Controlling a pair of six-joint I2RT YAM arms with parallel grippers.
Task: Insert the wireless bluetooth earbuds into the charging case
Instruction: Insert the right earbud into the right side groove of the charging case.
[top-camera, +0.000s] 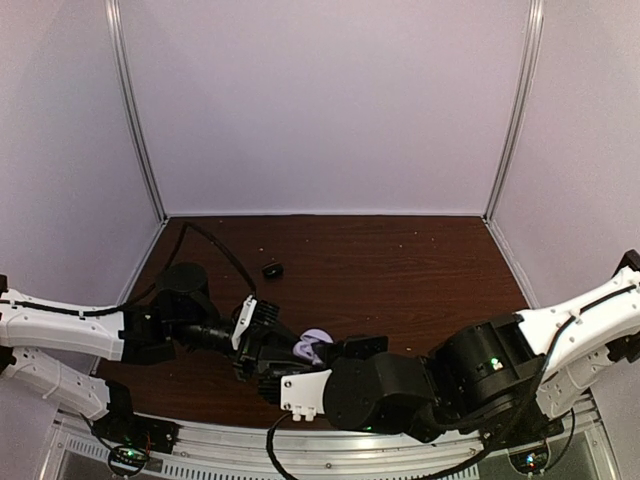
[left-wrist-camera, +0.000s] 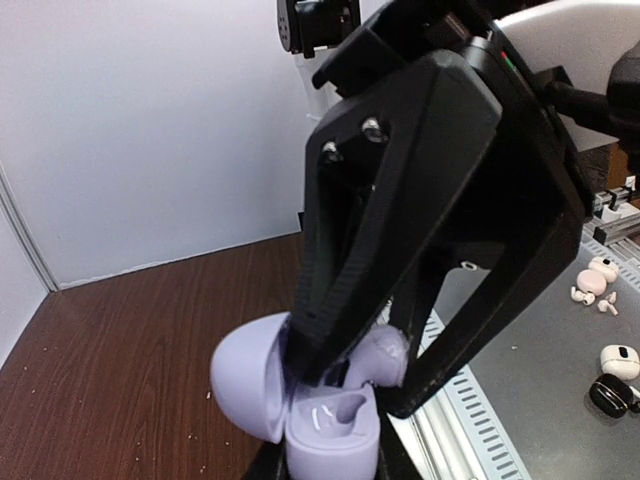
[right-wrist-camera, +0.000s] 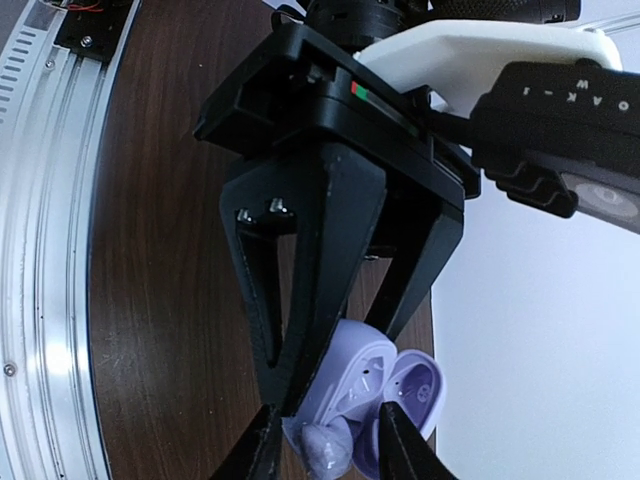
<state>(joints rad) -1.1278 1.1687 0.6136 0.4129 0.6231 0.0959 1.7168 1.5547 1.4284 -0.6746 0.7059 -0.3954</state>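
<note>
The lilac charging case (left-wrist-camera: 335, 430) stands open, its lid (left-wrist-camera: 245, 375) swung to the back. My left gripper (left-wrist-camera: 335, 455) is shut on the case base and holds it above the wooden table. In the right wrist view the case (right-wrist-camera: 365, 375) sits between the left gripper's black fingers (right-wrist-camera: 300, 330). A lilac earbud (left-wrist-camera: 385, 350) rests at the rim of the case, over one socket. My right gripper (right-wrist-camera: 330, 450) straddles this earbud (right-wrist-camera: 325, 450) with its jaws slightly apart and a gap on one side. From above, both grippers meet at the case (top-camera: 315, 348).
A small black object (top-camera: 272, 269) lies alone on the table behind the grippers. Beyond the table's metal rail (left-wrist-camera: 490, 420), a grey surface holds a pink case (left-wrist-camera: 602, 272), loose white buds (left-wrist-camera: 580, 295) and two more cases (left-wrist-camera: 620, 360).
</note>
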